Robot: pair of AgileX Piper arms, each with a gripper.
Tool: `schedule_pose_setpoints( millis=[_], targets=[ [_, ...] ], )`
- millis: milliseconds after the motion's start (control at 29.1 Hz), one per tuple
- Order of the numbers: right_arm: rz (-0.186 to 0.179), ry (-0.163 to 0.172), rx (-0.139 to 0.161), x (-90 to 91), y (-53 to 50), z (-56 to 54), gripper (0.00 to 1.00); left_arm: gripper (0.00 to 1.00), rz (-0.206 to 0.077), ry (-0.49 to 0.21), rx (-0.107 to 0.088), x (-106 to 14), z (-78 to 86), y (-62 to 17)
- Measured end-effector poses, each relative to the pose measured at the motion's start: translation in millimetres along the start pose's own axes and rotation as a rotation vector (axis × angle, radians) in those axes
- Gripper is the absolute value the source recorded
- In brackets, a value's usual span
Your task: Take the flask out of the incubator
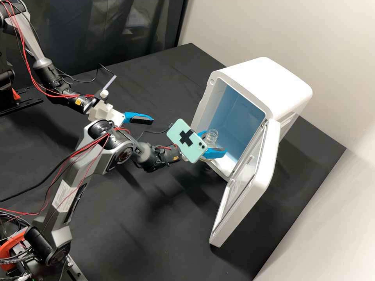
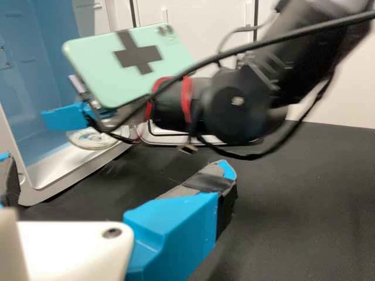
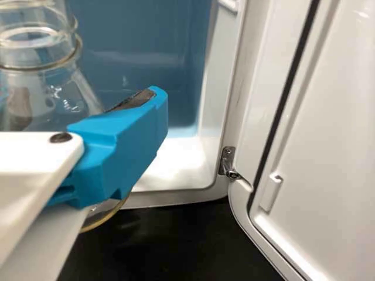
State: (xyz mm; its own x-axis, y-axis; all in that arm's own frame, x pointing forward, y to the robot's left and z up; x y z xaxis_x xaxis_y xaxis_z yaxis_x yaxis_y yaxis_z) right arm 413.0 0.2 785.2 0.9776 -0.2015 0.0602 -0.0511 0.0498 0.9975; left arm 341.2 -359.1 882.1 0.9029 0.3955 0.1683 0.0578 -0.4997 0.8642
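black bench (image 1: 156, 218), right hand (image 1: 211, 144) snug around flask (image 1: 211, 136) at incubator (image 1: 265, 86) mouth

Light is even and soft, from above by the lie of the shadows. No hard edges to any of them.

High view: wall (image 1: 293, 31) and incubator (image 1: 265, 82) top are bright. The black bench (image 1: 164, 234) soaks up light and carries only faint, diffuse shadow under the right arm (image 1: 148, 156) and beside the door (image 1: 246, 183). Curtain (image 1: 97, 27) behind is dark. The incubator's blue inside is well lit at the mouth and dimmer toward the back.

Left wrist view: the pale wall backlights the right arm, so its casing is almost a silhouette.

Right wrist view: small glints on the flask (image 3: 41, 76) glass, door bright — bench below nearly black.
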Motion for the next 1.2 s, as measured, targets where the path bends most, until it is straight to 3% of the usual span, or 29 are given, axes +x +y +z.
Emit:
schedule_pose_setpoints(
  millis=[206,344,516,619,860,1032,1101,1204],
  targets=[
    [0.009,0.022,0.028,-33.2,10.4,14.3,0.0,1.0,-0.006,0.007,0.008,-0.9,-4.7,-1.3],
    [-0.01,0.022,0.041,-53.8,14.3,26.3,0.0,1.0,-0.003,0.018,-0.001,-0.6,-9.2,-0.3],
    [-0.061,0.024,0.042,-81.7,13.0,39.7,0.0,1.0,-0.008,0.019,0.0,-5.4,-9.8,-1.1],
    [-0.118,0.03,0.035,-97.0,7.2,45.3,0.0,1.0,-0.007,0.019,-0.001,-8.2,-10.0,-0.4],
    [-0.22,0.03,0.058,-126.5,-3.4,51.9,0.0,1.0,0.003,0.017,-0.007,-12.0,-9.9,2.1],
    [-0.253,0.023,0.054,-135.9,-11.1,53.5,0.0,1.0,-0.001,0.021,-0.013,-13.2,-12.0,1.0],
    [-0.264,0.034,0.05,-136.0,-16.2,51.9,0.0,1.0,0.001,0.01,-0.011,-12.9,-13.8,1.8],
    [-0.282,0.017,0.013,-134.9,-26.7,55.0,0.0,1.0,0.008,0.013,-0.014,-12.8,-15.8,2.9]
  ],
)
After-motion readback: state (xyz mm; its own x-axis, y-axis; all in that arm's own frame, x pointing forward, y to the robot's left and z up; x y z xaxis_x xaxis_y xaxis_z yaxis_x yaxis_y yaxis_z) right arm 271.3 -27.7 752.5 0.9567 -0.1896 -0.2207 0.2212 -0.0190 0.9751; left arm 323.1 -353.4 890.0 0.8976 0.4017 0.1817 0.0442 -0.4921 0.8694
